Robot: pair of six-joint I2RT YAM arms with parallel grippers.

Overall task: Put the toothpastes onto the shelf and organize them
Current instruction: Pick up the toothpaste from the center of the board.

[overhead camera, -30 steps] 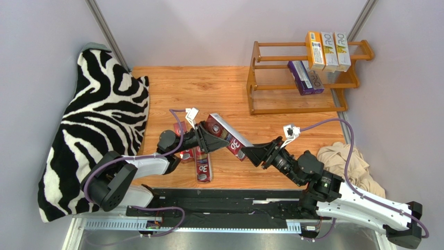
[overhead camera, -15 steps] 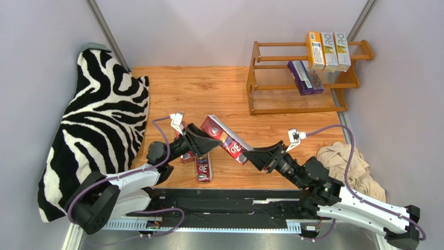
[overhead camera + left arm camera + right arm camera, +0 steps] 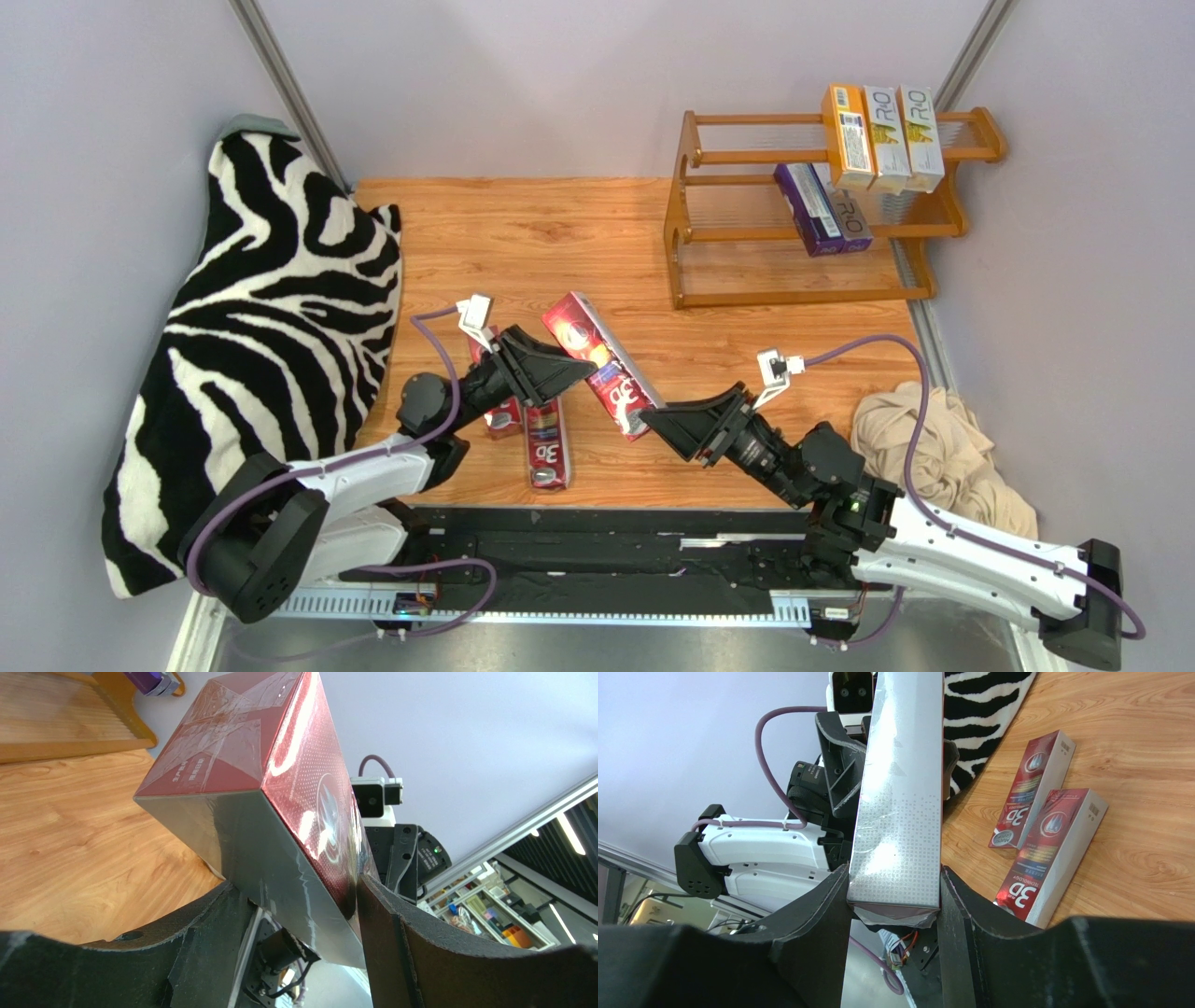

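One red toothpaste carton hangs tilted above the table, gripped at one end. My left gripper is partly open around its middle, and in the left wrist view the fingers of this gripper are on either side of the carton. My right gripper is shut on the lower end, with the carton clamped between the pads of that gripper. Two more red cartons lie flat below. The shelf stands back right, with three orange-yellow and white cartons on top and purple ones on the middle tier.
A zebra-striped cloth covers the table's left edge. A beige cloth lies crumpled at the right, near the right arm. The shelf's bottom tier holds nothing.
The left gripper's jaws have narrowed but are still open. Both arms and the carton have shifted slightly left; the right grip is unchanged.
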